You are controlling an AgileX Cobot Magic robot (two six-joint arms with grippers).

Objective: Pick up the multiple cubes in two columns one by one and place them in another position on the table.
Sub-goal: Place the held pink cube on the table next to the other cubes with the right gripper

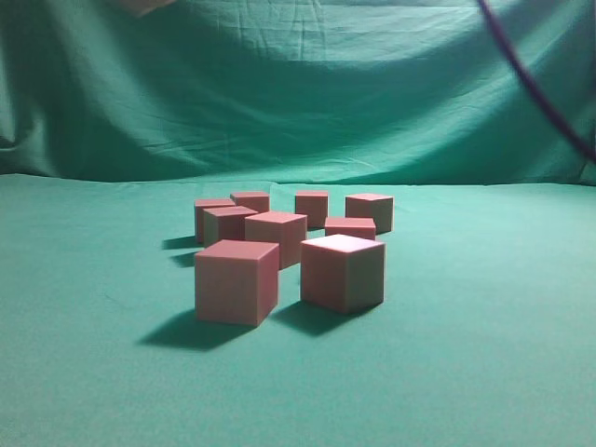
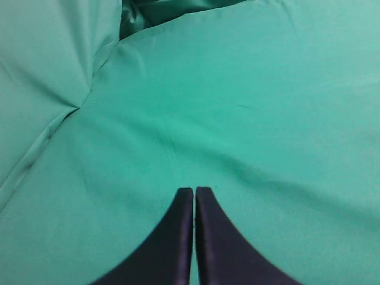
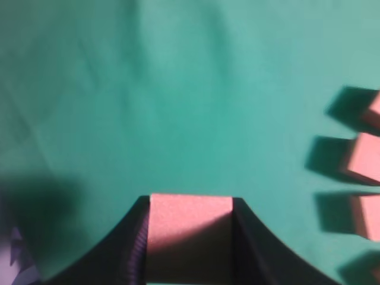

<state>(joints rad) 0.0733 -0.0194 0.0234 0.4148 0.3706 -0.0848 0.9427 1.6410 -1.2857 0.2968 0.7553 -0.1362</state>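
The big flat table (image 1: 84,372) of smooth teal-green cloth fills most of every view. Behind it hangs a creased green cloth drape (image 1: 298,93).

On the table sits a bunch of small reddish-pink cubes (image 1: 279,251) with plain sides and lighter tops. Nine show in the outside view. They stand near each other, in two loose rows running away from the camera. The two front cubes are just beside each other but not touching. In the right wrist view, four of these cubes (image 3: 365,181) line the edge at 3 o'clock.

One more small reddish-pink cube (image 3: 189,234) is up in the air. The black right gripper (image 3: 190,237) is squeezing it, one finger flat on each side. It hangs over bare cloth, well apart from the row.

The black left gripper (image 2: 194,237) is pinched closed with nothing in it, and it hangs over bare cloth too.

The job now, I think, is to put this cube down in its new spot. To do it well, lower it straight down until its bottom sits flat on the cloth. Keep away from the cubes at 3 o'clock. Let go only when it rests. Then lift straight up so the fingers do not tip it.
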